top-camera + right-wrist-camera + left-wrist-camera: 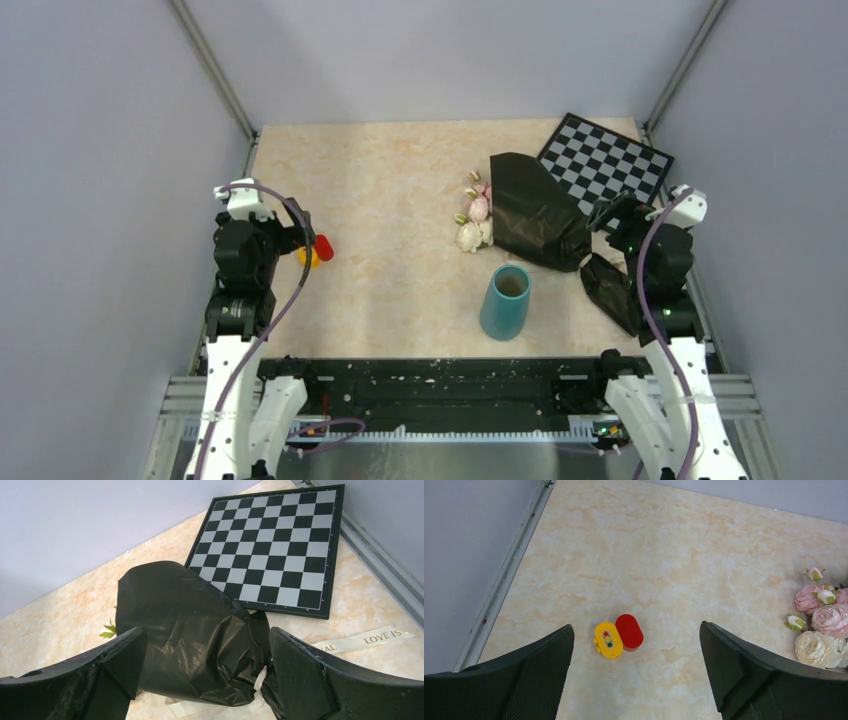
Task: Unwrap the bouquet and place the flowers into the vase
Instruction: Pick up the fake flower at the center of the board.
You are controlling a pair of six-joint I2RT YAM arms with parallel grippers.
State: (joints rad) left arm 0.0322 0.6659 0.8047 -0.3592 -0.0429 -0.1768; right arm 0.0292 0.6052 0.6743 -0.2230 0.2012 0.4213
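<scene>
Plainly, the bouquet lies on its side at the right of the tabletop, with its tied end just beside the right hand. In the right wrist view the wrap fills the space under and between that hand's two fingers. The fingers are spread wide apart, nothing is held between them, and I cannot tell whether either one brushes the paper.

The left hand is well apart from the bouquet, over the left side of the tabletop. It too is spread wide and holds nothing. A small red-and-yellow toy sits on the surface under the gap between its fingers.

The wrap is glossy black paper, crumpled and creased, wide at one end and pinched at the other. The flowers poke out of the wide end towards the middle of the tabletop: soft, many-petalled pink and cream rose heads and small green-cupped buds.

A flat cream ribbon printed "LOVE IS" trails from the tied end. The vase stands upright near the bouquet, on its near side. It is a smooth teal cylinder that tapers slightly.

A rigid black-and-white checkerboard lies flat behind the bouquet. The tabletop has a pale marbled beige pattern.
</scene>
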